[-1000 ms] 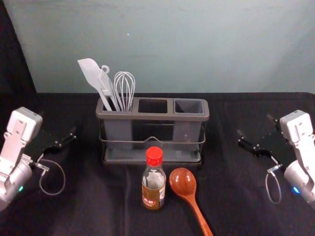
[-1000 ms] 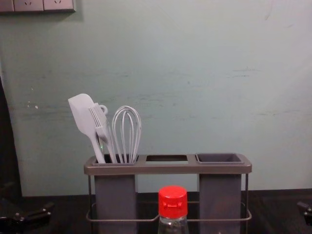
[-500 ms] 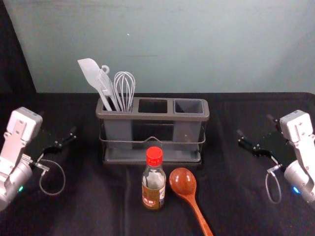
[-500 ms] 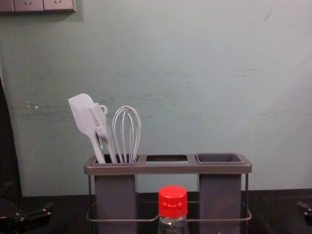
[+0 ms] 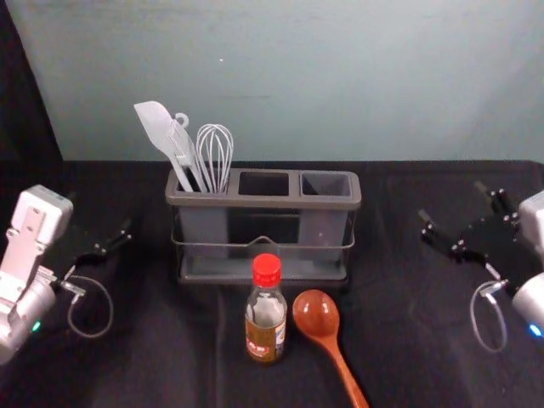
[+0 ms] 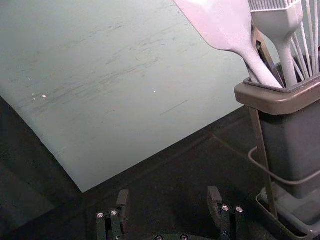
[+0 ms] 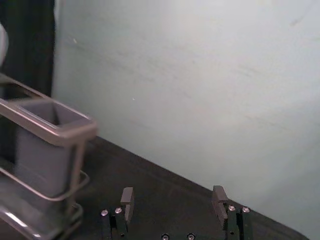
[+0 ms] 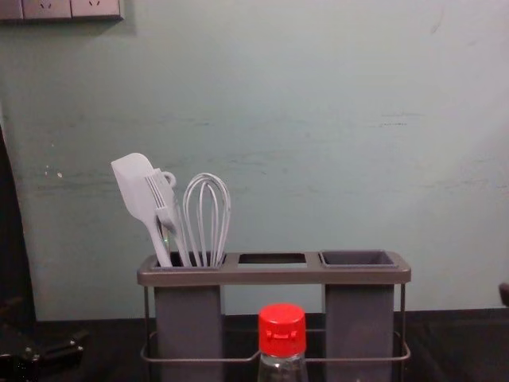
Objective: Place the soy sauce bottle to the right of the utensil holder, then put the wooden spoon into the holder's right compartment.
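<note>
Both grippers spread, soy sauce bottle [image 5: 265, 323] and wooden spoon [image 5: 317, 316] on the cloth [image 5: 161, 365]

In the head view, taking 12 o'clock as straight away from the robot, the right gripper [image 5: 451, 201] hovers at the utensil holder's [image 5: 265, 201] 3 o'clock, well apart from it. Its 2 fingers are wide apart; in the right wrist view the right gripper [image 7: 173, 190] has dark cloth showing in its gap, and the holder's right end stands off to the side, clear of both fingertips. The left gripper [image 5: 100, 212] is at the holder's 9 o'clock, its 2 fingers also wide apart, with dark cloth between them in the left wrist view.

The utensil holder has 3 compartments. The left 1 carries a pale spatula [image 5: 155, 123], a brush [image 8: 163, 199] and a whisk [image 5: 215, 149], all leaning out of the top. The middle 1 is a dark opening in the frame, and the right 1 is a gray cup [image 5: 325, 184] with its mouth open.

The bottle stands upright under its red cap [image 5: 266, 269], in front of the holder at 6 o'clock. From the right gripper it lies at 8 o'clock, from the left gripper at 4 o'clock, well apart from each. The spoon lies at the holder's 5 o'clock, its bowl just beside the bottle, at the bottle's 3 o'clock, and its handle pointing to 5 o'clock.
</note>
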Motion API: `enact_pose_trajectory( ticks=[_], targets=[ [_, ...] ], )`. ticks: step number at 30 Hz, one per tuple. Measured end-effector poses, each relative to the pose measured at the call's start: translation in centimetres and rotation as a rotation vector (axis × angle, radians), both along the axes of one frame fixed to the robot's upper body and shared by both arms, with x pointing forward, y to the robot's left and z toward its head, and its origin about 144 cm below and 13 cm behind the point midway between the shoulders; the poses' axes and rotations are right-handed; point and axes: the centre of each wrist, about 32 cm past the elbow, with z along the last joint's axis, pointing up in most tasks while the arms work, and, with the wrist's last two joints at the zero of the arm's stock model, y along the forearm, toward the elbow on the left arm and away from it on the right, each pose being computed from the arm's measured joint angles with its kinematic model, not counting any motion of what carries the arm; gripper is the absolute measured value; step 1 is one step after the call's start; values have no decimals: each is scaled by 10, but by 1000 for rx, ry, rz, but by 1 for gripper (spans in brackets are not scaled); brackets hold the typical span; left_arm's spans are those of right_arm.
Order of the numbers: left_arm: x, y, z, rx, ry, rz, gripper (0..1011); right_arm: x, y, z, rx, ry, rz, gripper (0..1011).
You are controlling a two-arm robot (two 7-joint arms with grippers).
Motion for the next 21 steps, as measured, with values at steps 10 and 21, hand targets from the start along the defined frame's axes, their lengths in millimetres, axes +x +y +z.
enact_pose_trajectory(
  ticks=[10,21],
  targets=[
    [0,0,0,0,0,0,1012,-50,-15,15,77,-2,96,1002],
    [0,0,0,0,0,0,1012,-65,-13,31,178,94,333,1002]
  ],
)
